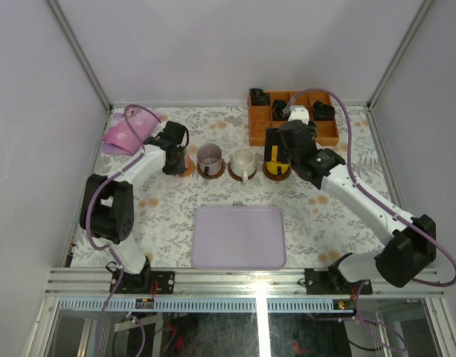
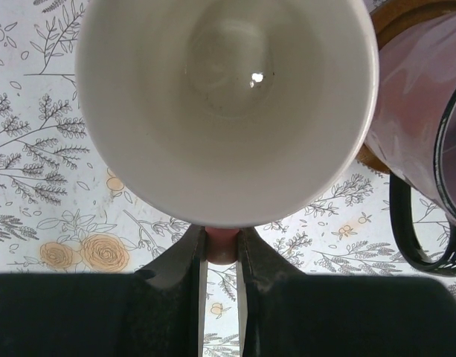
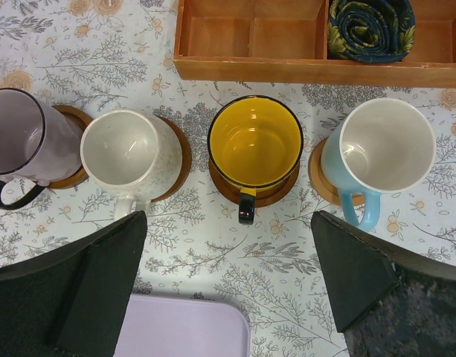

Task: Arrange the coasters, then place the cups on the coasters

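**Pink cup (image 2: 228, 111) at left end of row**

Left gripper (image 2: 222, 244) is pinched on its handle, rim just beside the purple cup (image 2: 410, 126). I see the right gripper (image 3: 228, 223) spread wide over the yellow cup (image 3: 255, 141). Bare tablecloth (image 3: 280, 260) separates row and lavender tray (image 3: 183, 331).

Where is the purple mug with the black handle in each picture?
Top view: the dusky purple ceramic mug stands mid-table, just left of the white ceramic mug.
Left wrist view: right edge, beside the pink-handled cup held in the jaws.
Right wrist view: far left, cut by the edge.
Shared landmark: the round brown wooden coaster under it.
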Robot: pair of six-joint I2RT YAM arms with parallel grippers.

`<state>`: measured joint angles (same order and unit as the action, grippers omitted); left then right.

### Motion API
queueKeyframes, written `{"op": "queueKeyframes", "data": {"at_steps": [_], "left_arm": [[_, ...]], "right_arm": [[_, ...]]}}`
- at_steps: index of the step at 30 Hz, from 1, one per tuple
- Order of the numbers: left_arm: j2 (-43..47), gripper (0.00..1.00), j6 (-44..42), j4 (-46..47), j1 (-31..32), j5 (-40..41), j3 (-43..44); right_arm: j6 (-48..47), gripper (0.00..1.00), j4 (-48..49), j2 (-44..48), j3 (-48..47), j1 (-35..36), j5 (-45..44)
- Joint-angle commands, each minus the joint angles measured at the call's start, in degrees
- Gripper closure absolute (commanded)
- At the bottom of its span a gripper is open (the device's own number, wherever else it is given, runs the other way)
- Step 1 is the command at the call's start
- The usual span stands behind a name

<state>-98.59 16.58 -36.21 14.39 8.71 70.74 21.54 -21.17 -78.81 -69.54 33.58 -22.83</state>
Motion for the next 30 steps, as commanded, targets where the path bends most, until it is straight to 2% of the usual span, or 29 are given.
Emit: {"op": "queueKeyframes", "data": {"at_steps": [1,10,17,26,28,30], "left_arm": [[2.8,1.0,1.1,-1.1,-0.6,1.0,-0.8],[3.9,1.0,1.5,-1.5,-0.6,1.3,-1.5],[2.8,1.0,0.8,1.5,-0.6,-1.6,-1.2],[2.6,0.99,-0.4,-1.1,-0.6,-1.0,-0.1],[2.8,0.9,-0.2,-1.4,-0.6,-0.6,-0.4],[3.2,0.76,-0.1,-1.6,-0.6,-0.4,-0.5]], "right_arm": [[0.2,0.0,1.3,-0.2,-0.8,-0.4,0.9],[0.3,0.0,1.7,-0.5,-0.7,-0.4,1.7],[0.5,0.0,1.6,-0.3,-0.3,-0.4,1.8],[1.0,0.0,1.6,-0.3,0.0,-0.4,1.7],[1.2,0.0,1.7,-0.5,0.0,-0.4,2.0],[1.2,0.0,1.6,-0.7,0.0,-0.4,2.3]]}}
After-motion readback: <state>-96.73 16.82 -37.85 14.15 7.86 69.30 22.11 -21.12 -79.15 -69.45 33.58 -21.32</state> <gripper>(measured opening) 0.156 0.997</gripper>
